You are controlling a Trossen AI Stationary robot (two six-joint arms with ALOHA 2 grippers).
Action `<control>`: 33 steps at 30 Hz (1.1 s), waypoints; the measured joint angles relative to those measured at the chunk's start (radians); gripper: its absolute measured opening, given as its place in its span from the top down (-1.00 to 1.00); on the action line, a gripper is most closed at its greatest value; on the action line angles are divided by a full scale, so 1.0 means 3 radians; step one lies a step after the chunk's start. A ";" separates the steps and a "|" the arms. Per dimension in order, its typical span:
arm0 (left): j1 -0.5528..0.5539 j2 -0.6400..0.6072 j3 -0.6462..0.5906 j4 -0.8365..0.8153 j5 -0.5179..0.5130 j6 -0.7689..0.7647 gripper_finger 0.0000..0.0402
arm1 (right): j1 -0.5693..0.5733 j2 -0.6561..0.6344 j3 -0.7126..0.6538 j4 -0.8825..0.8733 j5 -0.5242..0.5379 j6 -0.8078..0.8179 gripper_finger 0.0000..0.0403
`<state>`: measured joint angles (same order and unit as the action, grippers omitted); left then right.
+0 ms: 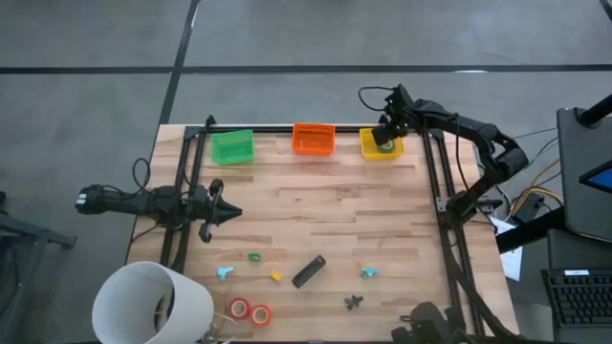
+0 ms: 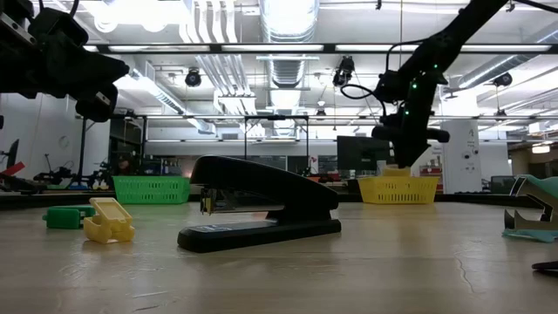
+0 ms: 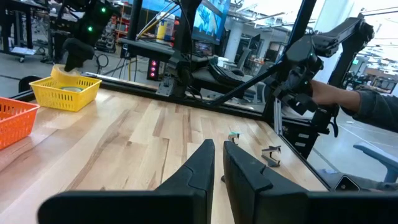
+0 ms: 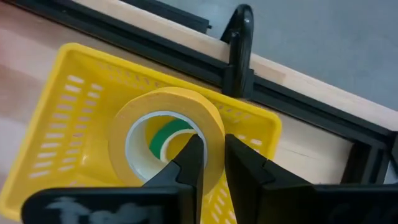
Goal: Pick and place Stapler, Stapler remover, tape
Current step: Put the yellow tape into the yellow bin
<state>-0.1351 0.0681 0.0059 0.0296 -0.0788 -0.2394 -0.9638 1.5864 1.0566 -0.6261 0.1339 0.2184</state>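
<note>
Yellow tape (image 4: pixel 168 134) in right hand (image 4: pixel 211 152)

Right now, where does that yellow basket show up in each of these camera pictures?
High view: yellow basket at the far edge, right of the orange basket.
Low view: far right of the stapler, at.
Left wrist view: upper left.
Right wrist view: left and middle, yellow tape over it.
Shared landmark: orange basket.
</note>
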 joint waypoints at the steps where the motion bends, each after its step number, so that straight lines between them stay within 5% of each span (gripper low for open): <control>1: -0.0001 0.0000 0.0000 0.0000 0.0000 0.0000 0.82 | -0.0009 0.0000 -0.0014 -0.0012 -0.0001 0.0004 0.77; 33: 0.0000 0.0000 0.0000 0.0000 0.0000 0.0000 0.82 | -0.0033 0.0005 -0.0172 0.0053 0.0011 0.0025 0.55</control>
<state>-0.1350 0.0681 0.0059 0.0296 -0.0788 -0.2394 -0.9737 1.5879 1.0050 -0.6102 0.1373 0.2260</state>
